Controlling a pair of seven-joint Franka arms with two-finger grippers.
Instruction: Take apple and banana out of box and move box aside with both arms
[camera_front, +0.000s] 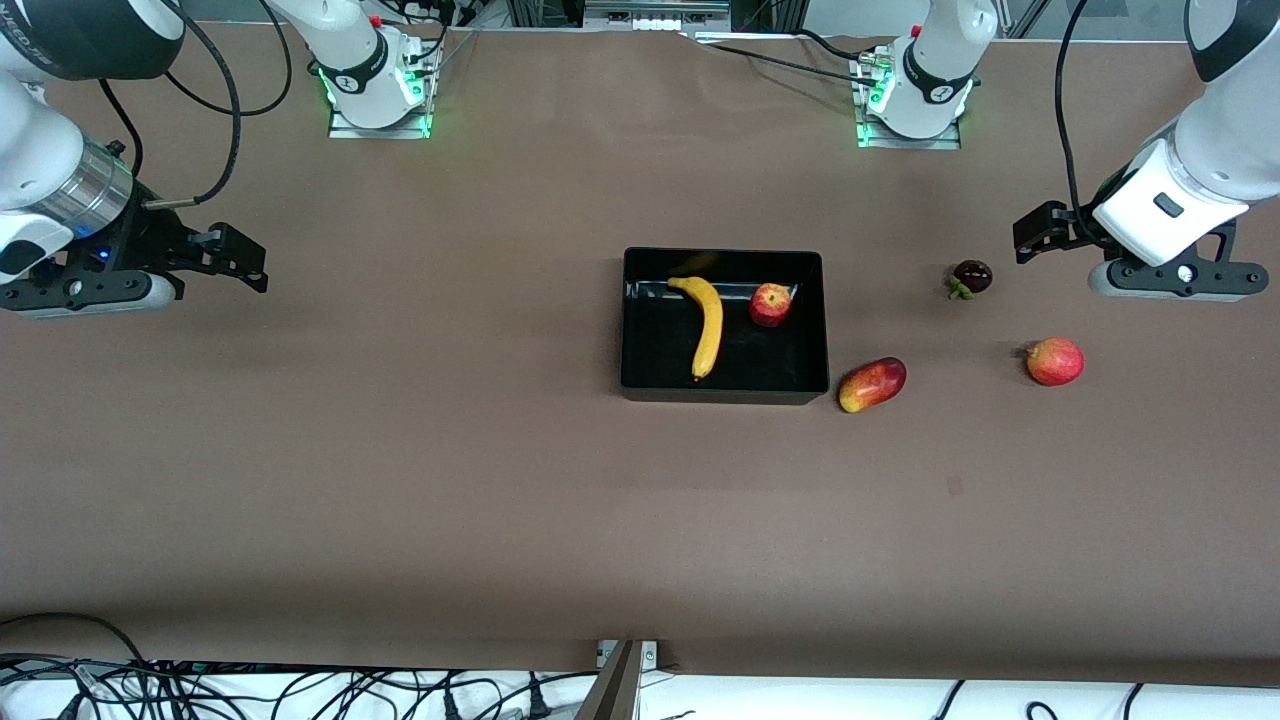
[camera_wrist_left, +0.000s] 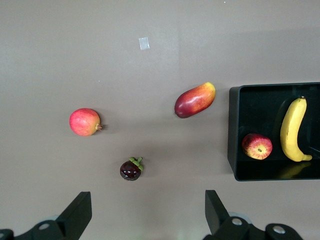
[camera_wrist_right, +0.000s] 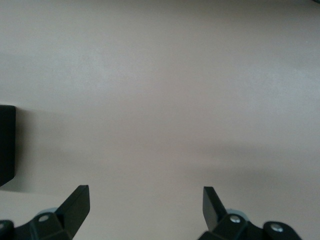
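A: Table (camera_front: 400, 450) first. Where is the box?

B: Black box (camera_front: 640, 330) sits mid-table, open top up. The 2 task fruits lie in it: banana (camera_front: 707, 325) along the middle, small apple (camera_front: 770, 305) beside it toward the left arm's end, apart from the banana.

A: Fruit outside the box?

B: 3 pieces, all toward the left arm's end. Mango (camera_front: 872, 384) lies just beside the box corner nearest the front camera. Round red fruit (camera_front: 1055, 361) is well apart from the box. Dark purple fruit (camera_front: 971, 277), the smallest, is farther from the camera than the box's near wall.

A: Grippers?

B: Left gripper (camera_front: 1035, 235) hangs over bare table near the dark purple fruit, fingers (camera_wrist_left: 80, 212) spread wide, empty. Right gripper (camera_front: 240, 262) hangs over bare table well apart from the box, toward the right arm's end, fingers (camera_wrist_right: 77, 205) also wide, empty.
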